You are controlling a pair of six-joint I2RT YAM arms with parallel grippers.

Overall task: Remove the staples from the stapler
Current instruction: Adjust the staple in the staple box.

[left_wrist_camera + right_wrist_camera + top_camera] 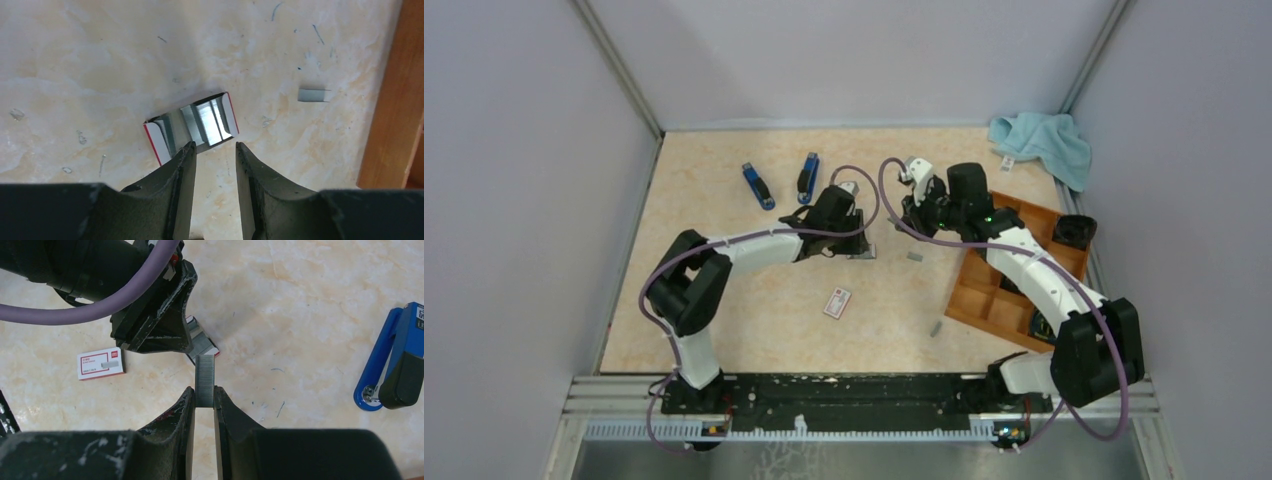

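- Between the narrowed fingers of the right end effector (204, 401) sits a strip of staples (204, 375), its long axis running straight out from the fingertips
- Just past its far tip, an open staple box (202, 342) lies on the desk (300, 300)
- Over that box's near edge hovers the left end effector (215, 150), half-parted and empty, nearer to it than the right

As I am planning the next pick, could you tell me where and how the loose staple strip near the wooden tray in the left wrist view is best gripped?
Probably from straight above, pinching the staple strip across its narrow width at mid-length: it lies flat and alone on the table, clear of the wooden tray.
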